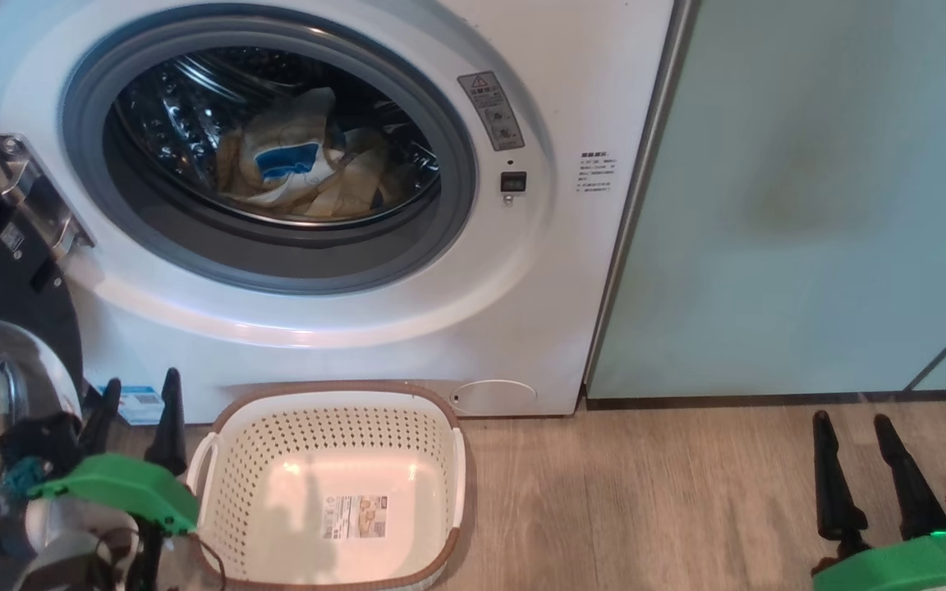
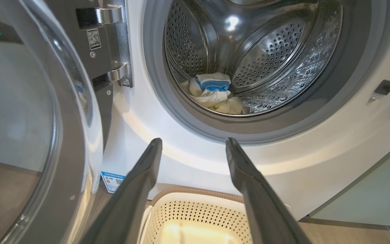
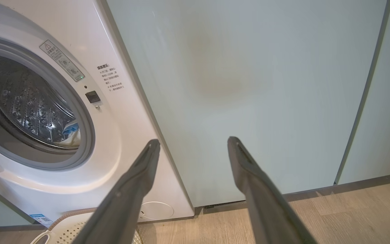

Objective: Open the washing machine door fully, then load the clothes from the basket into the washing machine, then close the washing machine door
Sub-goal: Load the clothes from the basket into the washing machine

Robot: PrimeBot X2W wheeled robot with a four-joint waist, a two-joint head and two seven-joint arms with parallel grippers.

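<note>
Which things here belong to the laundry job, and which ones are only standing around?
Part of the job:
- washing machine
- washing machine door, swung open
- clothes, inside the machine
- basket, empty, on the floor in front of the machine
- left gripper and right gripper, both open and holding nothing

Just standing around:
- pale green cabinet doors
- wooden floor

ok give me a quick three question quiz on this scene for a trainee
1. True or false: the basket holds no clothes.
2. Fill in: the washing machine door stands ___.
3. Where do the clothes lie? A: in the basket. B: inside the washing machine. C: draped on the door.
Key: 1 true; 2 open; 3 B.
</note>
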